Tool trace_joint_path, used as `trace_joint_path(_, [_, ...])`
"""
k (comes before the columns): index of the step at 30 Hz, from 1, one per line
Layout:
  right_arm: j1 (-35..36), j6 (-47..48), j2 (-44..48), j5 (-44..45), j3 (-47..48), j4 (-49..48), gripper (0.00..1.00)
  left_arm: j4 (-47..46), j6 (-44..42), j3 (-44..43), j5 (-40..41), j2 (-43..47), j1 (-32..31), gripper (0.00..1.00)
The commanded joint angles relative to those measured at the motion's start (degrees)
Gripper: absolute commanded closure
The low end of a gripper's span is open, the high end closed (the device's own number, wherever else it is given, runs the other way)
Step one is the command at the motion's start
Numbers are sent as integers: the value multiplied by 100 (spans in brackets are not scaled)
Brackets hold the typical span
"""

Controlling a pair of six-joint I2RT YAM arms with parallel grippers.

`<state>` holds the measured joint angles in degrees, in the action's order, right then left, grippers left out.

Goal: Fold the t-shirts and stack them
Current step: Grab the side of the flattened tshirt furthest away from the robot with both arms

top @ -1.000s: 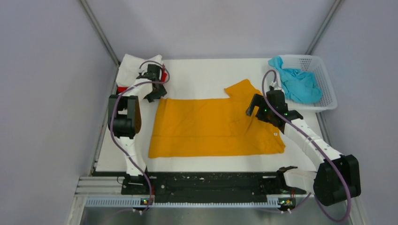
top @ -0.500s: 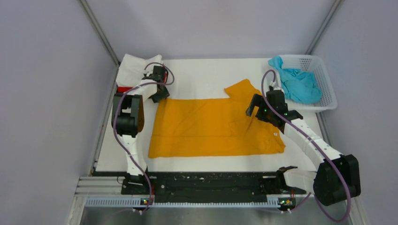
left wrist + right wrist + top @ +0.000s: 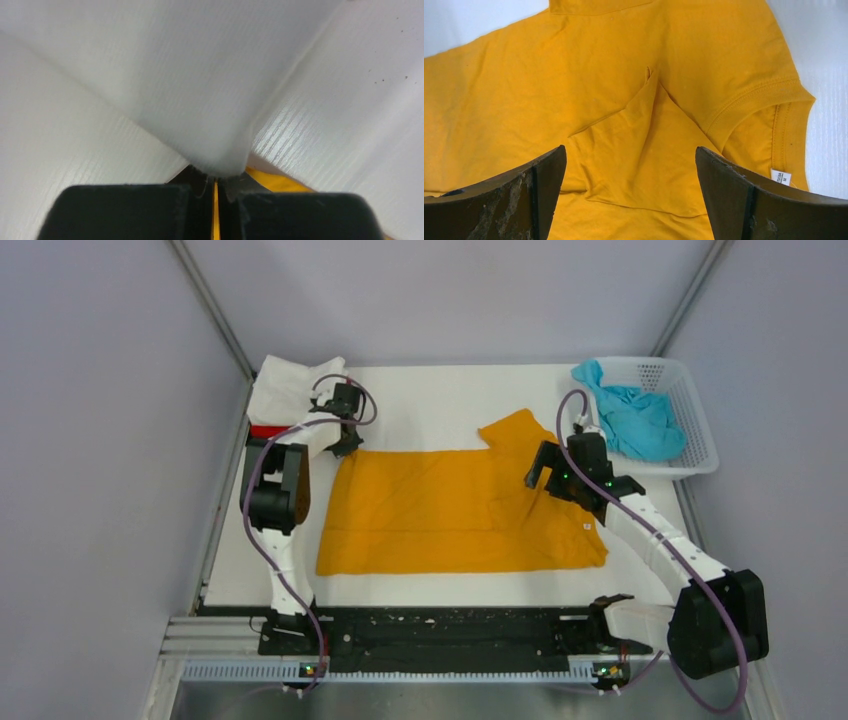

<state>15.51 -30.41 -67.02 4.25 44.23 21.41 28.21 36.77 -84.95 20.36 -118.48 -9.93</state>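
We clamp the left gripper shut on the shirt corner at its tips, presumably to lift a fold, while the right gripper hangs wide open above the cloth.

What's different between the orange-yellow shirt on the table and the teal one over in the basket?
The orange-yellow t-shirt lies partly folded on the table; the teal t-shirt sits crumpled in the white basket. The left hand is shut on the orange-yellow t-shirt's far left corner and the open right hand hangs over it; no hand is touching the teal t-shirt. Both are soft, plain-coloured cloth.
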Motion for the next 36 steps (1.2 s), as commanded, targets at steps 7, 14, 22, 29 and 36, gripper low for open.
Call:
trace_joint_path(7, [-33,343,-995,259,1017,-370,1,331,-249,179,373,498,-35,100])
trace_joint_path(14, [-43,680,-2893,554,2959,-513,2,189,-535,347,397,886,-35,100])
trace_joint_path(22, [-37,1073,-5260,954,5220,-274,9,139,-706,420,377,982,-42,100])
trace_joint_path(29, [-36,1363,-6740,1220,6933,50,20,127,-742,438,381,1040,-42,100])
trace_joint_path(36, [23,1553,-7319,1666,7421,424,33,133,-724,448,344,1011,-52,100])
